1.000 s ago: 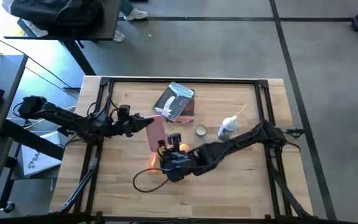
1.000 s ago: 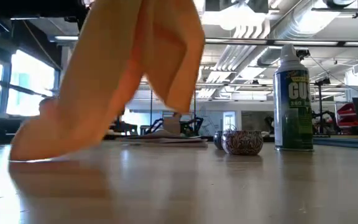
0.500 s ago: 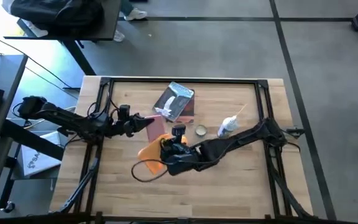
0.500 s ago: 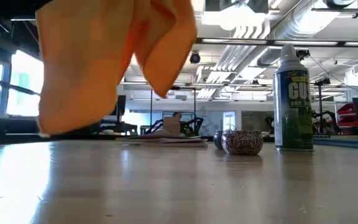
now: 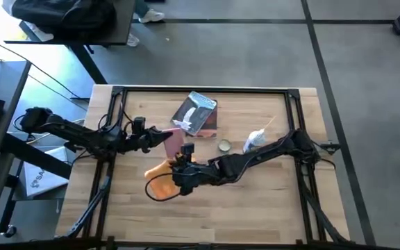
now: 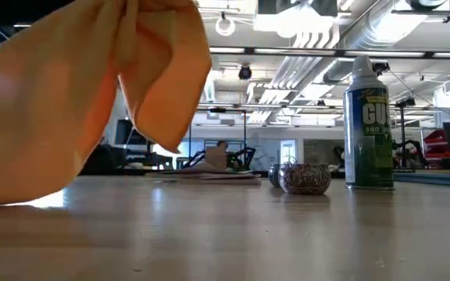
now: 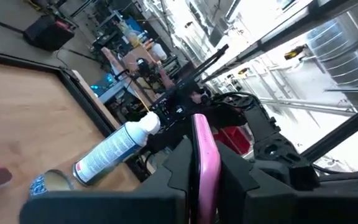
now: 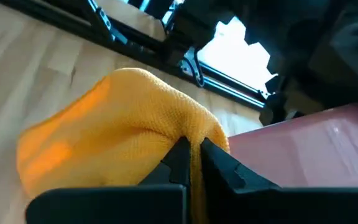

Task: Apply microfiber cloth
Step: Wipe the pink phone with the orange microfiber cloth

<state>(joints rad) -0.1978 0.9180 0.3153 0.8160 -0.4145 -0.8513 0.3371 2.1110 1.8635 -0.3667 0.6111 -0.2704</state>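
Observation:
The orange-yellow microfiber cloth (image 5: 158,186) (image 6: 84,109) hangs bunched left of the table's middle, with my right gripper (image 5: 179,172) (image 8: 191,152) shut on it. Just beyond it is a pink flat slab (image 5: 176,144) (image 8: 316,149), and my left gripper (image 5: 164,136) (image 7: 202,180), reaching in from the table's left, is shut on that slab. The cloth hangs beside the slab's near end; whether they touch, I cannot tell. My left gripper pinches the pink slab's thin edge (image 7: 202,149) between its two fingers, coming level from the table's left; the slab stands edge-on between them. My right gripper pinches a gathered fold at the cloth's top (image 8: 188,134) between its two fingers, coming from the table's right and slanting down. The cloth hangs slack below, its lower end (image 6: 6,195) at the tabletop.
A grey-blue and white packet (image 5: 196,111) lies at the far middle. A small round tin (image 5: 224,145) (image 6: 303,178) and a spray can (image 5: 254,141) (image 6: 369,125) stand right of centre. A black cable loop (image 5: 169,198) lies near the cloth.
My right gripper has carried the cloth toward the table's left edge. The cloth's lower end came off the table midway, swung left, and now hangs down to the tabletop again further left.

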